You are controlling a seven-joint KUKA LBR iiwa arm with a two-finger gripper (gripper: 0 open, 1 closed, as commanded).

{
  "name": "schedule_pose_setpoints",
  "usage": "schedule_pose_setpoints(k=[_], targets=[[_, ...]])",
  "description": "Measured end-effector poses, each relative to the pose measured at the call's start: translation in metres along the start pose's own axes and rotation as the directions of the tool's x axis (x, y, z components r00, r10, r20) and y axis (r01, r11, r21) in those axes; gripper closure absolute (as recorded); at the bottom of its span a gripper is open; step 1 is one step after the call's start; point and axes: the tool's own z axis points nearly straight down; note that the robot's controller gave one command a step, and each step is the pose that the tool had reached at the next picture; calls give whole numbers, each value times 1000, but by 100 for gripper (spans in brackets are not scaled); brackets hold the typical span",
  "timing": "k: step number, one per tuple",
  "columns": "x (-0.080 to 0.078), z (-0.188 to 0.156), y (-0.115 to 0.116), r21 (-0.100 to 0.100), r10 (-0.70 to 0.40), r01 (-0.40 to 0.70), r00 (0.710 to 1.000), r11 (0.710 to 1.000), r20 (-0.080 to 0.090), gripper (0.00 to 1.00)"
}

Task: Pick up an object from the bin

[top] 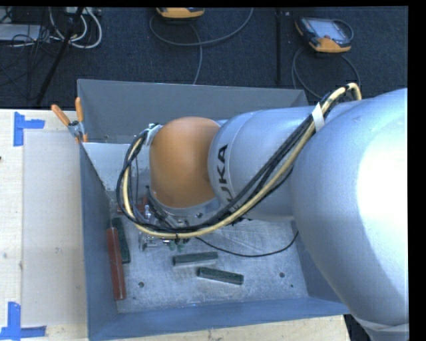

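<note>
Stretching across the top of the frame was a dark carpeted floor point(253, 46), with loose black cords point(200, 53) trailing over it. Two orange-and-grey devices lay on it, one at the top centre point(180, 10) and one at the upper right point(324, 34). Below it sat the grey metal bin point(200, 100), its back wall plain and its speckled bottom showing in the lower middle of the frame.

The silver arm point(346, 200) came in from the right and covered much of the bin. Its wrist wore a rounded orange cover point(181, 160), and black and yellow cables point(266, 180) looped from the arm round that cover. The end effector point(156, 230) hung under the cover, at the left centre of the bin. Whether it was open or closed could not be told.

Four things could be counted on the bin's bottom. One long red-brown bar point(117, 263) lay along the left wall, running toward the lower left corner. One short dark green piece point(124, 245) lay just beside its upper end, near the end effector. Two flat bars lay in the lower middle, apart from each other. The grey bar point(195, 260) lay just below the end effector, and the green bar point(219, 276) lay lower and further right, slightly tilted. A few small bits point(150, 243) sat under the wrist, too small to tell what they were.
</note>
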Motion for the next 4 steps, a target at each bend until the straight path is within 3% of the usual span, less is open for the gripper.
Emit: schedule_pose_setpoints(k=[1,2,3,4], targets=[[0,-2,-13,0,-1,1,1000,1000,-1,0],[0,-2,-13,-1,1,-1,1000,1000,-1,100],[0,-2,-13,-1,2,-2,1000,1000,-1,0],[0,-2,-14,-1,2,-2,1000,1000,-1,0]])
